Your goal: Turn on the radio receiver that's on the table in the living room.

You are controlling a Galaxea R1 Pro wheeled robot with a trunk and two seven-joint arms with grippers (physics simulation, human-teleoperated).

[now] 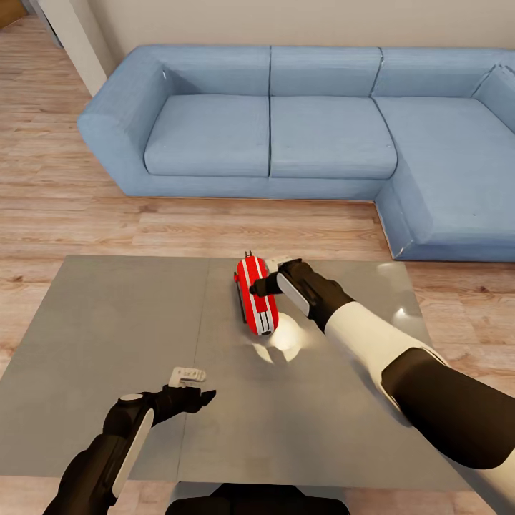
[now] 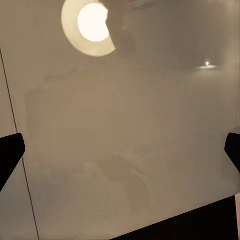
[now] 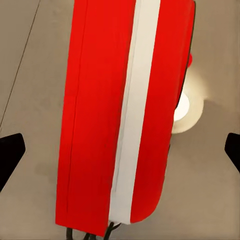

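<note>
Spread wide apart, the right gripper [image 1: 270, 275] sets its jaws on either side of the radio receiver [image 1: 256, 295] without visibly touching it; in the right wrist view the two dark fingertips [image 3: 11, 155] sit at the picture's far edges with the radio [image 3: 120, 115] between them. That close view shows the radio's narrow red edge with one broad white stripe running its length, thin dark wire legs at one end, and a bright lamp reflection on the tabletop beside it. From the head view the radio stands on edge at the far edge of the table [image 1: 107, 322], midway along it, just right of the seam, with two white stripes showing, its long axis running from twelve toward six o'clock. At about seven o'clock from it, well apart, the left gripper [image 1: 197, 386] hangs over bare tabletop, jaws released and wide, clasping nothing; its fingertips [image 2: 10, 155] frame only glossy grey surface [image 2: 125, 140]. Beyond the table at twelve o'clock stands a blue sofa [image 1: 286, 121] on light wood floor [image 1: 57, 193].
</note>
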